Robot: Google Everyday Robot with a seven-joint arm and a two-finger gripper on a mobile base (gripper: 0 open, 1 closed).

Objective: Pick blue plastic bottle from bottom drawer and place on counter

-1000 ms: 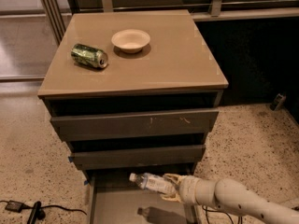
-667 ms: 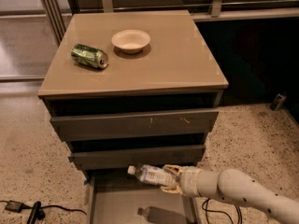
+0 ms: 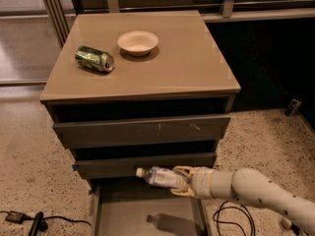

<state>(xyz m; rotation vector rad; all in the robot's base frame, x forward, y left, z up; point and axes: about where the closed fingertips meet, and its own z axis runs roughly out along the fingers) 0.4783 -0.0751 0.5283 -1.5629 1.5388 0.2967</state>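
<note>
The blue plastic bottle point(image 3: 160, 176), clear with a white cap pointing left, lies sideways in my gripper point(image 3: 181, 181). The gripper is shut on its base end and holds it in the air above the open bottom drawer point(image 3: 115, 213), level with the front of the middle drawer. The bottle's shadow falls on the drawer's grey floor. My white arm point(image 3: 256, 193) reaches in from the lower right. The tan counter point(image 3: 182, 58) is above, well clear of the bottle.
A green can point(image 3: 94, 58) lies on its side at the counter's left, a small white bowl point(image 3: 138, 42) behind it. Two upper drawers point(image 3: 142, 130) with scuffed fronts are slightly open. Black cables lie on the speckled floor at lower left point(image 3: 29, 220) and under the arm.
The gripper has lifted the bottle up out of the bottom drawer, from near its top to the height of the middle drawer front. The arm rose with it.
</note>
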